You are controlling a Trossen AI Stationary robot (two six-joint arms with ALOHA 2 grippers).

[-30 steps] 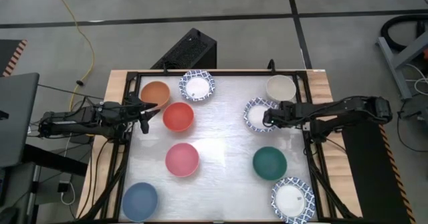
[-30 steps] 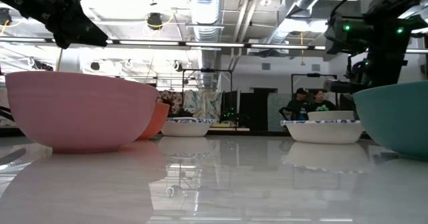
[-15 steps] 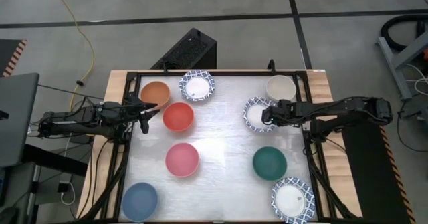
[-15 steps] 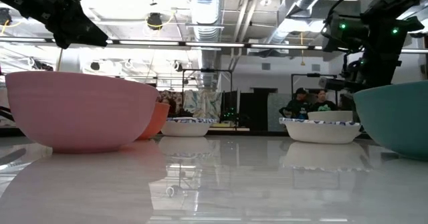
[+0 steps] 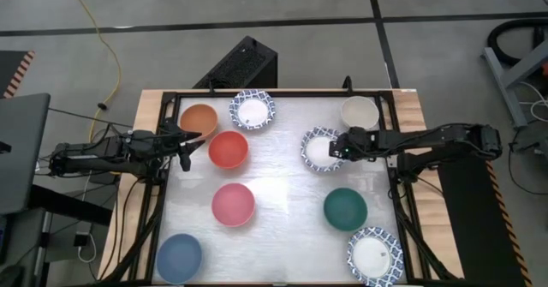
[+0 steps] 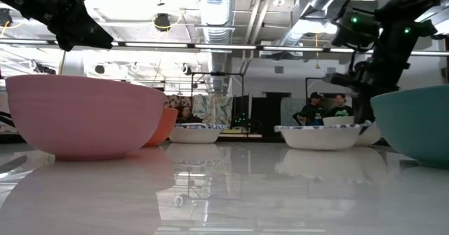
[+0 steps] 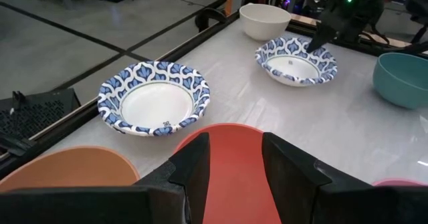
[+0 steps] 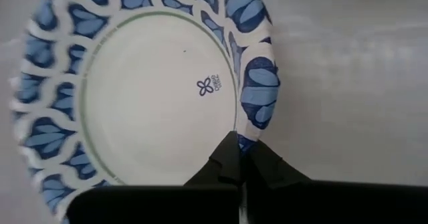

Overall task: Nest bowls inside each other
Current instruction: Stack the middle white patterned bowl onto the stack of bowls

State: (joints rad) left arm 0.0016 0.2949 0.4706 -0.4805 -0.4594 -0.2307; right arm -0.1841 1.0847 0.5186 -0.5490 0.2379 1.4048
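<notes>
Pinching the rim of the blue-patterned bowl [image 5: 320, 149] near the cream bowl [image 5: 359, 112] with our clenched right gripper [image 8: 239, 158], we judge nesting just begun and next lift it into another bowl, while our left gripper [image 7: 235, 158] hovers spread above the red bowl [image 5: 228, 150].

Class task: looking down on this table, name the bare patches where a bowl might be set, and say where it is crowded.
Free: the middle strip between the red bowl and the patterned bowl pinched by the right gripper; also the near edge between the blue bowl and the green bowl. Crowded: the far left corner, where the orange bowl, red bowl and left gripper cluster.
</notes>
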